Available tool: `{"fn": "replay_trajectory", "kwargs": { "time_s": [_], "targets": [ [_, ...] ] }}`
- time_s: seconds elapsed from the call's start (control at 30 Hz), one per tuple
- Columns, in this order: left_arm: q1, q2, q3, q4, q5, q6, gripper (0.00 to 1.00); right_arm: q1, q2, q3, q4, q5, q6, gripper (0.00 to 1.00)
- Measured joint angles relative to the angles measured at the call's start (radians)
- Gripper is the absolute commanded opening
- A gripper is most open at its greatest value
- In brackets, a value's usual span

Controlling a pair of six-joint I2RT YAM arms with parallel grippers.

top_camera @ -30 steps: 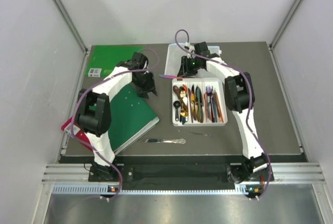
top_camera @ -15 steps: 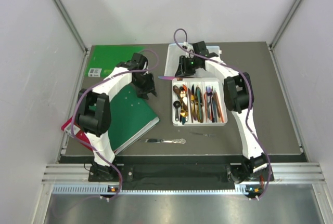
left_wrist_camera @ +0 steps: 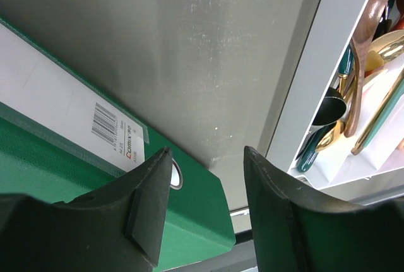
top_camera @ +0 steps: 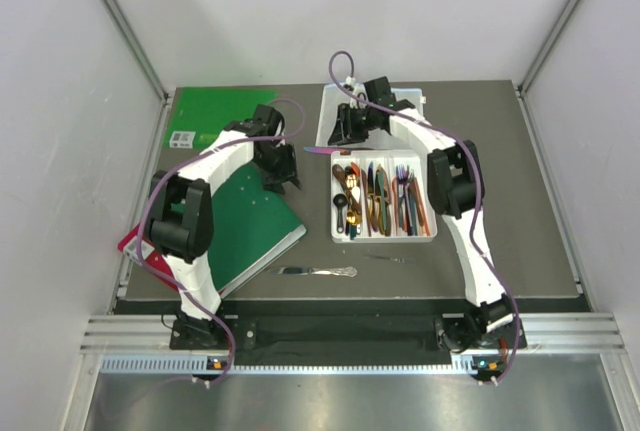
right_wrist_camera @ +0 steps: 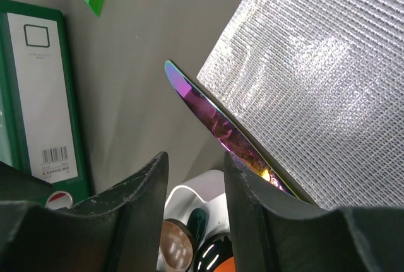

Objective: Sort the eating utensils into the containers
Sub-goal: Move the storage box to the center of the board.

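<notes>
The white compartment tray (top_camera: 432,237) holds several utensils in gold, black, teal and orange. An iridescent purple knife (top_camera: 322,151) lies on the table just behind the tray's far left corner, along the edge of a white mesh bag (top_camera: 335,111). My right gripper (top_camera: 347,137) hovers open above it. In the right wrist view the knife (right_wrist_camera: 211,117) runs past my right fingertip and the gripper (right_wrist_camera: 196,161) is empty above the tray corner (right_wrist_camera: 196,193). My left gripper (top_camera: 285,176) is open and empty over a green binder (left_wrist_camera: 196,221), with the tray (left_wrist_camera: 315,64) to its right.
A silver knife (top_camera: 318,271) and a thin utensil (top_camera: 390,258) lie on the table in front of the tray. A green binder (top_camera: 245,221) and a flat green book (top_camera: 215,116) fill the left side. A red item (top_camera: 133,244) sits at the left edge.
My right gripper has shifted slightly left and toward the back, over the iridescent knife. The left arm has barely moved.
</notes>
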Motion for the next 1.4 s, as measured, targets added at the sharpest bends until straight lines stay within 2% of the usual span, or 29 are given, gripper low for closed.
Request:
{"fn": "replay_trajectory", "kwargs": {
  "time_s": [0.63, 0.9, 1.4],
  "targets": [
    [0.000, 0.004, -0.011, 0.003, 0.017, 0.004, 0.54, -0.005, 0.026, -0.034, 0.016, 0.005, -0.011, 0.37],
    [0.000, 0.008, -0.011, 0.004, 0.026, 0.010, 0.54, -0.007, 0.017, -0.051, 0.040, 0.021, -0.008, 0.38],
    [0.000, 0.071, 0.021, 0.015, 0.053, 0.019, 0.53, -0.081, -0.003, -0.068, -0.003, 0.083, -0.030, 0.38]
  ]
}}
